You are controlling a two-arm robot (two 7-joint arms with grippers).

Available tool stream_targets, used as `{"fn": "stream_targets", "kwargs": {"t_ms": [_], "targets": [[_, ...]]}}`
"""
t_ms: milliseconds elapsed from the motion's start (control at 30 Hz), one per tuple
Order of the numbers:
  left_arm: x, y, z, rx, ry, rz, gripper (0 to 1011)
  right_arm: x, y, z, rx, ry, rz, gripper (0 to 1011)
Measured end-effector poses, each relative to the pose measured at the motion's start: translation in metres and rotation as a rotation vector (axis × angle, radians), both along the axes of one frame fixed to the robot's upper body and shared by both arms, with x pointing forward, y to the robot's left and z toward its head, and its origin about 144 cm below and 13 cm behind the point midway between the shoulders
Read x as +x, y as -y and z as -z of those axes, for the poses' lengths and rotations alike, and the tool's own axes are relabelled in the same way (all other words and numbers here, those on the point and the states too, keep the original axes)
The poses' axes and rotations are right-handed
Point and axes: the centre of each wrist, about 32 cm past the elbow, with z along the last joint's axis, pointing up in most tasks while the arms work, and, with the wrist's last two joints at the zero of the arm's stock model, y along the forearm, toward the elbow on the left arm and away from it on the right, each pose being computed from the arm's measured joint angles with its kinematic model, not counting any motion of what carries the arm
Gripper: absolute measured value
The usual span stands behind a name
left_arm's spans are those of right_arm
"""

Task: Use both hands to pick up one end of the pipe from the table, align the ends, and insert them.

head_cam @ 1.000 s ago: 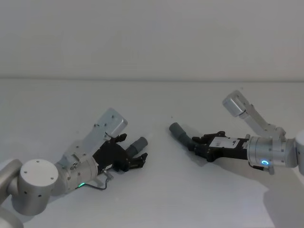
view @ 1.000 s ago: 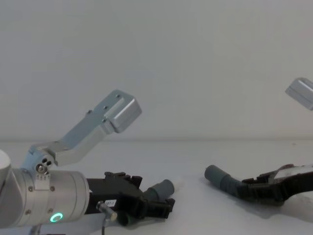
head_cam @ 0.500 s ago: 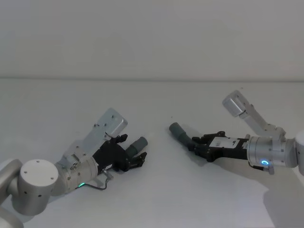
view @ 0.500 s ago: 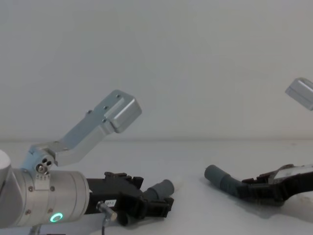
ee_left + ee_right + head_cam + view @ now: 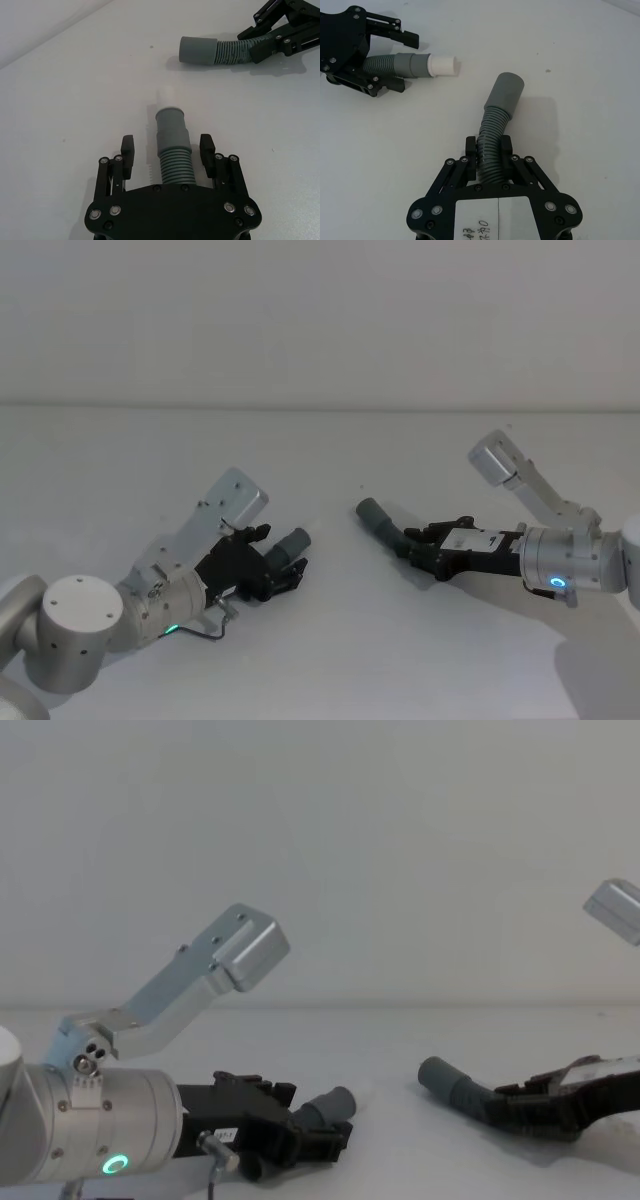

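Barely anything changes: your left gripper [image 5: 167, 146] still gapes around the short hose [image 5: 170, 131]. Your right gripper [image 5: 488, 146], three o'clock, clamps the ribbed hose [image 5: 495, 125]; lifting waits.

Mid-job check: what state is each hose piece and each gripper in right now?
Short hose: not gripped, white tip unplugged.
Long hose: gripped, bent, cuff empty.
Left gripper: jaws open, straddling short hose.
Right gripper: jaws shut on long hose.

Two hose pieces [image 5: 291, 541] [image 5: 376, 516], two end effectors [image 5: 282, 556] [image 5: 412, 546]
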Motion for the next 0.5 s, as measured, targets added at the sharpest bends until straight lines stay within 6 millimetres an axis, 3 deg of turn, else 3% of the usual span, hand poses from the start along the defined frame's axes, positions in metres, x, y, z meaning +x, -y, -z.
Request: {"fn": "stream_targets", "kwargs": {"t_ms": [500], "targets": [[0.0,0.0,0.0,0.0,0.0,0.0,692,0.0,0.0,0.0,0.0,0.0,0.0,269]]}}
